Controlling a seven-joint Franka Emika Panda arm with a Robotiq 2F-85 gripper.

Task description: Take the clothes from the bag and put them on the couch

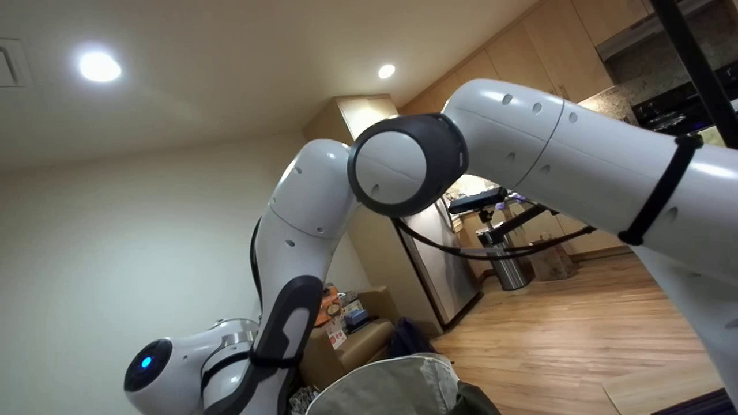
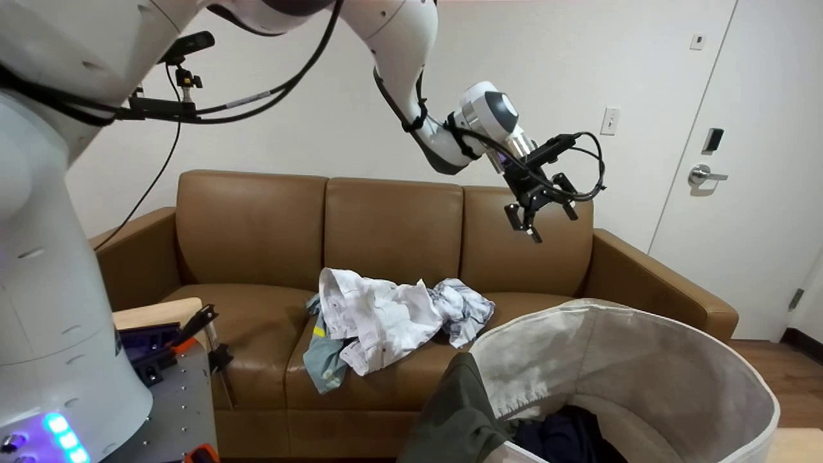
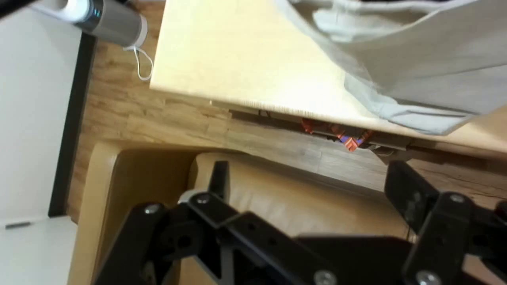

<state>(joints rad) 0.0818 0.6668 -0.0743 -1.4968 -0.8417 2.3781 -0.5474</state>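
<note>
The light grey bag [image 2: 649, 347] stands upright, its wide mouth facing up. Inside lies dark navy clothing [image 2: 566, 434], and a dark green garment [image 2: 456, 405] drapes over its rim. On the brown couch [image 2: 251, 231] rest a white garment [image 2: 386, 318], a pale patterned one [image 2: 463, 308] and a grey-green one [image 2: 325, 357]. My gripper [image 2: 553, 224] hangs in the air above the couch's end seat, beyond the bag. In the wrist view the gripper [image 3: 309, 168] is wide open, with only couch seat and floor visible between its fingers. An exterior view cuts the gripper off below.
The bag stands on a pale wooden tabletop [image 3: 245, 51]; floor [image 3: 285, 142] shows between it and the couch. A grey cylinder [image 3: 119, 23] sits beyond the couch arm [image 2: 669, 283]. Tools lie on the robot's metal stand [image 2: 173, 405]. Boxes [image 1: 340, 311] fill a brown seat.
</note>
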